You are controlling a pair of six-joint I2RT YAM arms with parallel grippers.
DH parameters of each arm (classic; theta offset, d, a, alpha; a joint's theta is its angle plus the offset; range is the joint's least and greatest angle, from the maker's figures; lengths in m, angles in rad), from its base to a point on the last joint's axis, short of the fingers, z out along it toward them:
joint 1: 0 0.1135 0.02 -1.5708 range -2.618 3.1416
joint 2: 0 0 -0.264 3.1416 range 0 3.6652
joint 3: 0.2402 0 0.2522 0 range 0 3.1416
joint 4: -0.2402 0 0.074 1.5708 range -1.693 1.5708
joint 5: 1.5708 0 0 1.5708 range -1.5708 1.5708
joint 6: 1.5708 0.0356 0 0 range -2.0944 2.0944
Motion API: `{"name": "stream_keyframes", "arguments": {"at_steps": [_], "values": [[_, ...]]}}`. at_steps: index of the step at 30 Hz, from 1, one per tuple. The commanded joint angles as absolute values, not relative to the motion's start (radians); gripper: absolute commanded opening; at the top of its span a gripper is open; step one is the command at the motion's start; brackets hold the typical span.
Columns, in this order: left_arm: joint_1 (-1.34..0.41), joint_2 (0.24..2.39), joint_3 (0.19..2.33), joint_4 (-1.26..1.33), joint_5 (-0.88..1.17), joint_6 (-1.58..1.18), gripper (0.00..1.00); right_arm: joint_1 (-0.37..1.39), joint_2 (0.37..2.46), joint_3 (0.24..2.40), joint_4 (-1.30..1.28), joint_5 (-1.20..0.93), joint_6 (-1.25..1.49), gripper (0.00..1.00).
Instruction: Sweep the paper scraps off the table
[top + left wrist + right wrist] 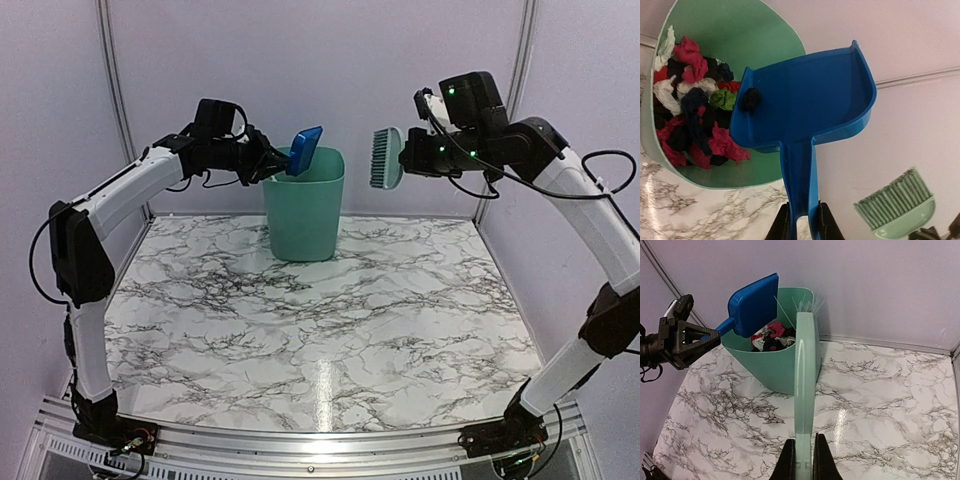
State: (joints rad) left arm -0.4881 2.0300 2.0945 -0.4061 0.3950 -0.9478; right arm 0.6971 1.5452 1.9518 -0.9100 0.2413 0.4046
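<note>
Left gripper (pixel 802 222) clamps the blue dustpan (pixel 810 95) by its handle above the green bin (pixel 740 30) holding paper scraps (pixel 690 65); right gripper (pixel 804 462) clamps the green brush (pixel 805 365).

text: none readable — labels: none — brands/numbers/signs: none on any surface in view

The table (pixel 400 320) bears a green bin (pixel 303 215) near its far edge.
</note>
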Motion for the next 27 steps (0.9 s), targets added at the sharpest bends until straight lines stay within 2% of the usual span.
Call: {"name": "stream_keyframes", "arguments": {"at_steps": [1, 4, 8, 12, 15, 21, 27], "values": [[-0.472, 2.037, 2.092, -0.228, 0.544, -1.196, 0.00, 0.691, 1.538, 1.955, -0.876, 0.253, 0.431, 0.00], [-0.461, 2.011, 2.041, -0.123, 0.583, -1.301, 0.00, 0.691, 1.529, 1.932, -0.865, 0.257, 0.442, 0.00], [-0.452, 1.968, 2.032, -0.064, 0.578, -1.301, 0.00, 0.692, 1.505, 1.888, -0.837, 0.269, 0.449, 0.00], [-0.452, 1.867, 1.985, -0.054, 0.554, -1.117, 0.00, 0.691, 1.466, 1.811, -0.801, 0.290, 0.445, 0.00], [-0.452, 1.691, 1.836, -0.088, 0.486, -0.872, 0.00, 0.687, 1.416, 1.694, -0.759, 0.293, 0.454, 0.00], [-0.460, 1.316, 1.405, -0.270, 0.140, -0.423, 0.00, 0.672, 1.305, 1.407, -0.652, 0.251, 0.586, 0.00], [-0.460, 1.094, 1.098, -0.474, -0.152, -0.331, 0.00, 0.642, 1.293, 1.177, -0.516, 0.154, 0.681, 0.00]]}}
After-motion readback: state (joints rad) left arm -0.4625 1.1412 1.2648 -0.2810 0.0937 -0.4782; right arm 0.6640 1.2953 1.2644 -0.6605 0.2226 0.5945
